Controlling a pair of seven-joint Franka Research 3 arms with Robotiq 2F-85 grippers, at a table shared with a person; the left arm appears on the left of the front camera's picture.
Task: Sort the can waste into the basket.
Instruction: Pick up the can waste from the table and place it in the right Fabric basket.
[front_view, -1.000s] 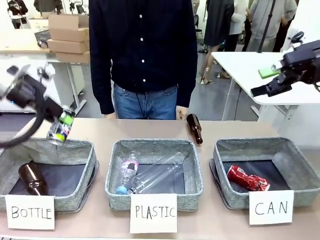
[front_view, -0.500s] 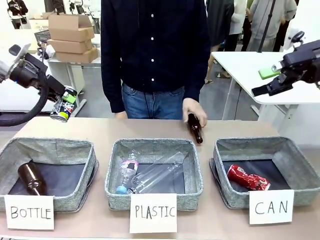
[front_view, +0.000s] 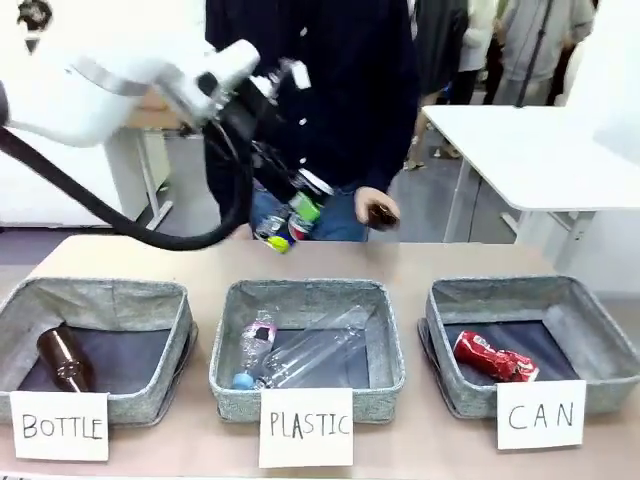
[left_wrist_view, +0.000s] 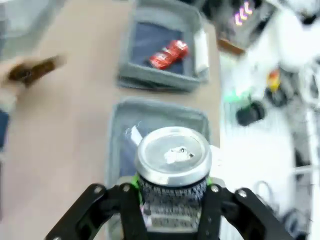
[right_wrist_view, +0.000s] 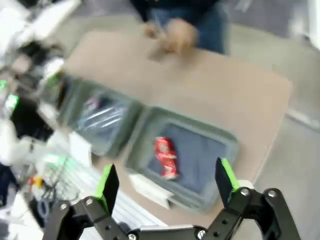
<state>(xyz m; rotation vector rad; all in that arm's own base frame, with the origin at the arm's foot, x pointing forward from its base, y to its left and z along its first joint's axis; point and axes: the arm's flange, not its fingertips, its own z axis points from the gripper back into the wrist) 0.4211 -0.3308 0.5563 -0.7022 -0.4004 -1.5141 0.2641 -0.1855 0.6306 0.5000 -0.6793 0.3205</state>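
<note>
While the black can (left_wrist_view: 173, 165) hangs gripped in the left fingers (left_wrist_view: 129, 207) above the desk (front_view: 420, 265) near the PLASTIC basket (front_view: 310, 292), the red can (front_view: 495, 358) lies in the CAN basket (front_view: 600, 340). Right fingers (right_wrist_view: 107, 185) stand spread, empty.

Left card (front_view: 60, 426): "BOTTLE", on left basket (front_view: 100, 290)
Middle card (front_view: 306, 426): "PLASTIC", on middle basket (front_view: 300, 288)
Right card (front_view: 541, 415): "CAN", on right basket (front_view: 520, 285)
Print on black can (left_wrist_view: 173, 202): too blurred to read

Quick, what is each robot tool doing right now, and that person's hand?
Left tool: closed on the black can.
Right tool: open, empty.
Person's hand: blurred, seems to hold a brown bottle.
</note>
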